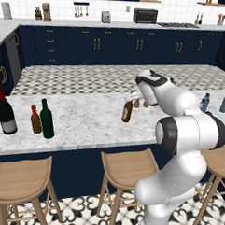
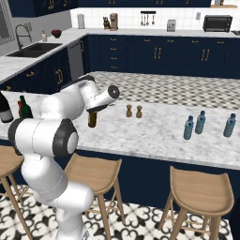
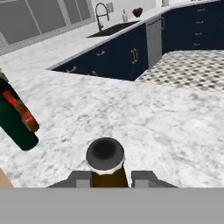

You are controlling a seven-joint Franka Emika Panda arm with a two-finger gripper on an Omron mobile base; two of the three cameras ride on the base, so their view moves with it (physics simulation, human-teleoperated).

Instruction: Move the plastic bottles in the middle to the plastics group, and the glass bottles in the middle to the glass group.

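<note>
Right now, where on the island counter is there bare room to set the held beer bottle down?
Bare marble lies between the green bottle and the brown beer bottle in the gripper, and between the shakers and the plastic bottles. The far left is crowded: wine bottle, amber bottle.

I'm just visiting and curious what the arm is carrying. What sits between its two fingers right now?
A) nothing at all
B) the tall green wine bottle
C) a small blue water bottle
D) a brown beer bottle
D: the gripper is closed on the neck of the brown beer bottle, while the green wine bottle stands on the counter beside the glass group.
</note>
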